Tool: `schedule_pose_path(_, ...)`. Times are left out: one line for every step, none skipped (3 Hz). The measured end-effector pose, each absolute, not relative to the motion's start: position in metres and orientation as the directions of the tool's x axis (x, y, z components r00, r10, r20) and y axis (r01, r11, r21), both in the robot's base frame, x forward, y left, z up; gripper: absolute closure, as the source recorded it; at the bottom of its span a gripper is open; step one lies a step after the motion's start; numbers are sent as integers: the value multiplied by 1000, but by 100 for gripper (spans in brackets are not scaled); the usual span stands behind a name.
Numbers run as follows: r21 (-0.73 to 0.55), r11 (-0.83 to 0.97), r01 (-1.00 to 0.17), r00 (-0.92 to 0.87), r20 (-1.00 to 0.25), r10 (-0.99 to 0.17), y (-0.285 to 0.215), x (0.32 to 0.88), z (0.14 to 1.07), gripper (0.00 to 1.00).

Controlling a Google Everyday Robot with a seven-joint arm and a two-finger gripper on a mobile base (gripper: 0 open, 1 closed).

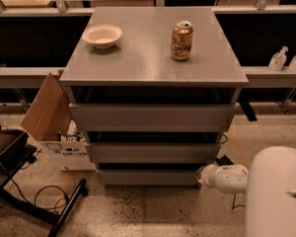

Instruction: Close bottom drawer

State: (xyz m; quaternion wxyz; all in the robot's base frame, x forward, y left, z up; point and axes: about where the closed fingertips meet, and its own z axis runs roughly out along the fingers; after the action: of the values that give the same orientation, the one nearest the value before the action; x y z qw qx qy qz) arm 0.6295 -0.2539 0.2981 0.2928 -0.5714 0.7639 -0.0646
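Grey bottom drawer sits lowest of 3, its long front running left to right; the gripper is at that front's right end, touching or just beside; whether it is open I cannot tell

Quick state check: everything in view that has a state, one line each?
bottom drawer: looks pushed in, about flush
middle drawer: in
top drawer: in
can: upright
bowl: upright, empty
cardboard box: flap open
gripper: low, at bottom drawer's right end
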Motion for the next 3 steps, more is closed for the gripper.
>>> schedule_pose_path(-435,339,-835,-175,-374,-911,-254,630,298,100)
schedule_pose_path(-426,338,-839,-178,-372,-911,-255,625,295,100)
schedule_pose_path(-400,315,-861,-185,-331,-925,-273,586,297,100)
